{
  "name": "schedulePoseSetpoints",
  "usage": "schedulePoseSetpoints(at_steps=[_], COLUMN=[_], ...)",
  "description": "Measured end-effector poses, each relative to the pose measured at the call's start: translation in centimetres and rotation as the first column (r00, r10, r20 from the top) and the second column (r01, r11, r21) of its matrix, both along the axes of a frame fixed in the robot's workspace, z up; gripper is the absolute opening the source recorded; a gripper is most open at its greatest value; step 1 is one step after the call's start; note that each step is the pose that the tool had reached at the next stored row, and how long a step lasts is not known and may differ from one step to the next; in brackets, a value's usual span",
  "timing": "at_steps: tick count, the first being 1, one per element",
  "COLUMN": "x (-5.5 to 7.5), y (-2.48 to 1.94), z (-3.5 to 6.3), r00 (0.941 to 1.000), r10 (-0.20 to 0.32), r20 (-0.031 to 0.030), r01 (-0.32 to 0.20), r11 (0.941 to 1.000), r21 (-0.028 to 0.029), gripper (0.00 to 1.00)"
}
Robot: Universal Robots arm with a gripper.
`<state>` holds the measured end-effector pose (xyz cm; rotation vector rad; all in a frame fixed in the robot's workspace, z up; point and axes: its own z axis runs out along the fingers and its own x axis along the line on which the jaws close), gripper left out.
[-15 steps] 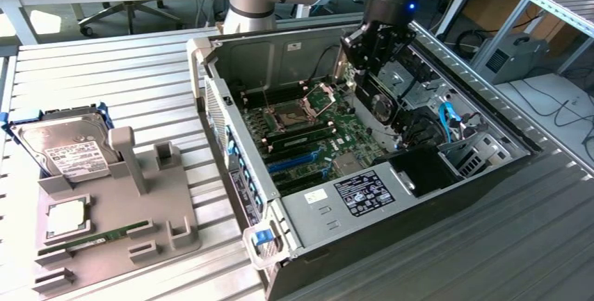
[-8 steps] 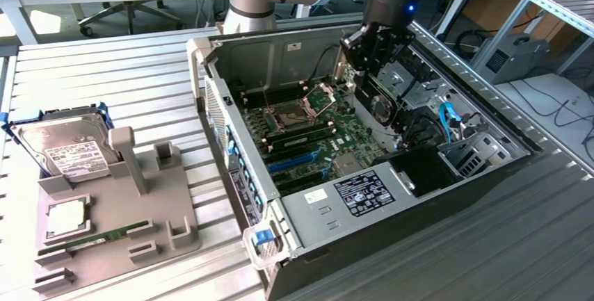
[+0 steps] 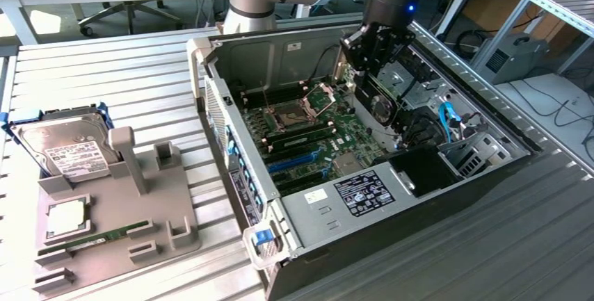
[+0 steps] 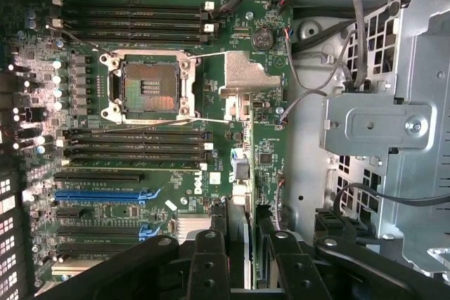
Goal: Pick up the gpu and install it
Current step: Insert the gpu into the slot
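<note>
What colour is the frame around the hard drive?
Blue. The frame shows best in the exterior view.

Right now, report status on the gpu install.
Tool shut on the gpu. It hangs edge-on over the motherboard, not seated. Loose cables beside the drive cage.

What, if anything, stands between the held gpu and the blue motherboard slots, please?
Nothing visible does: the thin flat black gpu card hangs over the green motherboard, and the long blue expansion slot lies bare, with no cable across it.
</note>
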<state>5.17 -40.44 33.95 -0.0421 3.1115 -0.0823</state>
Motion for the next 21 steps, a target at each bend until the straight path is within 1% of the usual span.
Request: schedulePoseSetpoints(at_steps=[3, 6, 7, 10, 15, 21], x=[0.00, 0.00, 0.00, 0.00, 0.00, 0.00], y=[0.00, 0.00, 0.00, 0.00, 0.00, 0.00], z=[0.00, 0.00, 0.00, 0.00, 0.00, -0.01], r00=[1.0000, 0.9997, 0.9989, 0.9964, 0.9925, 0.9848], r10=[0.006, 0.025, 0.047, 0.084, 0.122, 0.173], r20=[0.0000, 0.0000, 0.0000, 0.0001, -0.0002, -0.0004], r01=[-0.006, -0.025, -0.047, -0.084, -0.122, -0.173], r11=[1.0000, 0.9997, 0.9989, 0.9964, 0.9925, 0.9848], r21=[0.0001, 0.0000, 0.0000, 0.0000, -0.0019, -0.0035], gripper=[0.27, 0.27, 0.27, 0.27, 0.27, 0.27])
